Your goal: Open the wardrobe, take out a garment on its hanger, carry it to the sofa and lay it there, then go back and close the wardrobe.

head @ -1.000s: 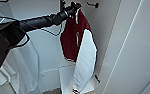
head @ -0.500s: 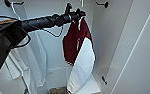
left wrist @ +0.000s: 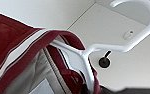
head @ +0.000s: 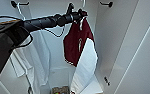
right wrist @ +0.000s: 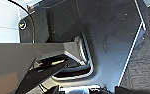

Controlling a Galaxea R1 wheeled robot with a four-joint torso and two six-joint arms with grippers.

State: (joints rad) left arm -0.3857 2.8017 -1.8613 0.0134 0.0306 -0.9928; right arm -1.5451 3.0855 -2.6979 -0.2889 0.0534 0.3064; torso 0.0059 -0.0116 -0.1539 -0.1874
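Note:
I look into the open wardrobe [head: 111, 47], which has white inner walls. My left arm reaches in from the left, and its gripper [head: 74, 13] is shut on the white hanger [head: 83, 4] just below the hook. The maroon garment [head: 76, 45] with its white sleeve [head: 86, 67] hangs from it, tilted, in the middle of the wardrobe. In the left wrist view the hanger's hook [left wrist: 138, 30] stands free in the air, apart from a black peg [left wrist: 104, 61] on the wall behind. The garment's striped collar [left wrist: 28, 42] drapes over the hanger's shoulder. The right wrist view has dark parts of my own body.
A plain white T-shirt [head: 38, 57] hangs at the wardrobe's left, close under my arm. Black pegs [head: 106, 3] stick out of the walls near the top. A small box [head: 60, 90] sits on the wardrobe floor. The open white door [head: 143, 65] stands at the right.
The arm's end with the hanger has shifted a little to the right, and the garment has swung slightly beneath it. The whole picture has also shifted a little.

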